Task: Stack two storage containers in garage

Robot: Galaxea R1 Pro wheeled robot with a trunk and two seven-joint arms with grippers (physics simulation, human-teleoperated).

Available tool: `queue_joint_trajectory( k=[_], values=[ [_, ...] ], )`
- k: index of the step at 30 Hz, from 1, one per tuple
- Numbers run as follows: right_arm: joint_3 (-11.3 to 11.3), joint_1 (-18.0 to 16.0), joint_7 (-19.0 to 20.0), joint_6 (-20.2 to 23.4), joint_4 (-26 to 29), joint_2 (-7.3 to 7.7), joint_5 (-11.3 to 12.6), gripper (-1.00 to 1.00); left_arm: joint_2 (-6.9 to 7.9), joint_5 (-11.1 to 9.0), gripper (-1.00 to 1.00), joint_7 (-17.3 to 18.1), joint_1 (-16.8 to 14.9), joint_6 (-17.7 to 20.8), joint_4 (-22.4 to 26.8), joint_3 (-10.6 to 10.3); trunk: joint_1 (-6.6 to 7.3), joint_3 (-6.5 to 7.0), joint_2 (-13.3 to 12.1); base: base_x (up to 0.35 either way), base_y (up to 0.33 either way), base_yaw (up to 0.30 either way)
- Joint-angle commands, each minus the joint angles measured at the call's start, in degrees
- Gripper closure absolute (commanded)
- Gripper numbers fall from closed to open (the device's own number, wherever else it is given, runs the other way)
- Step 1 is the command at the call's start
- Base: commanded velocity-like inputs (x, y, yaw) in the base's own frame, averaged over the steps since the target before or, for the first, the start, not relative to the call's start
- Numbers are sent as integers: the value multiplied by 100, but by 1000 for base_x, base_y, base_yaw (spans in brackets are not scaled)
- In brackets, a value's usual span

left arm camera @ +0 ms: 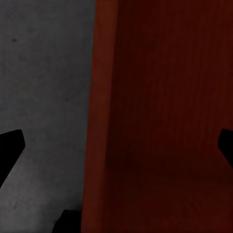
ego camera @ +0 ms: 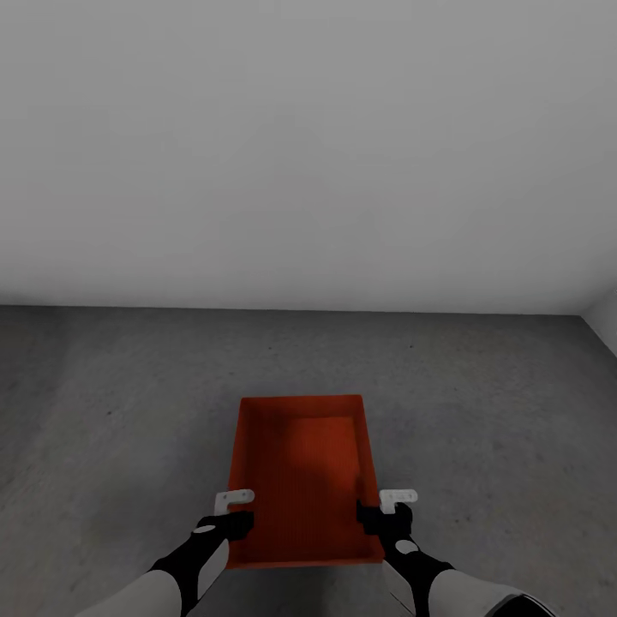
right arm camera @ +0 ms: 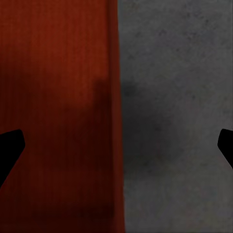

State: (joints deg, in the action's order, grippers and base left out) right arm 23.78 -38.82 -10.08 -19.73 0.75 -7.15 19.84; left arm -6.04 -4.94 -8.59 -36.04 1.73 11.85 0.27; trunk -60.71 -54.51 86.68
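plain white wall (ego camera: 308, 146) ahead

One storage container (ego camera: 302, 480), red-orange, rect., open top, empty, low straight walls w/ fine ribbed inside. Sits level, long axis running near-to-far, centred just ahead of me over grey mottled concrete floor (ego camera: 128, 403). My two grippers straddle its near end, one on each long wall. White wall beyond, well apart.

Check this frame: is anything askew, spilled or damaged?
Nothing stands out. One red bin sits square between the left tool and right tool, each straddling a side wall, over bare grey floor. The bin looks empty and intact.
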Motion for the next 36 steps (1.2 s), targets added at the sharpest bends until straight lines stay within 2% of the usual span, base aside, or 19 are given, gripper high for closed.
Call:
queue_joint_trajectory(
  k=[1,12,36],
  values=[
    [49,-3,-20,-14,-4,0,42,-100,-2,-52,-100,-16,0,19,10,0,0,-3,2,0,0,0],
    [48,-3,-21,-13,-4,3,51,-100,-6,-59,-100,-27,0,20,11,8,0,-3,2,0,0,0],
    [48,-3,-22,-13,-4,-3,56,-100,1,-60,-100,-46,0,20,18,8,527,428,-961,0,0,0]
  ],
)
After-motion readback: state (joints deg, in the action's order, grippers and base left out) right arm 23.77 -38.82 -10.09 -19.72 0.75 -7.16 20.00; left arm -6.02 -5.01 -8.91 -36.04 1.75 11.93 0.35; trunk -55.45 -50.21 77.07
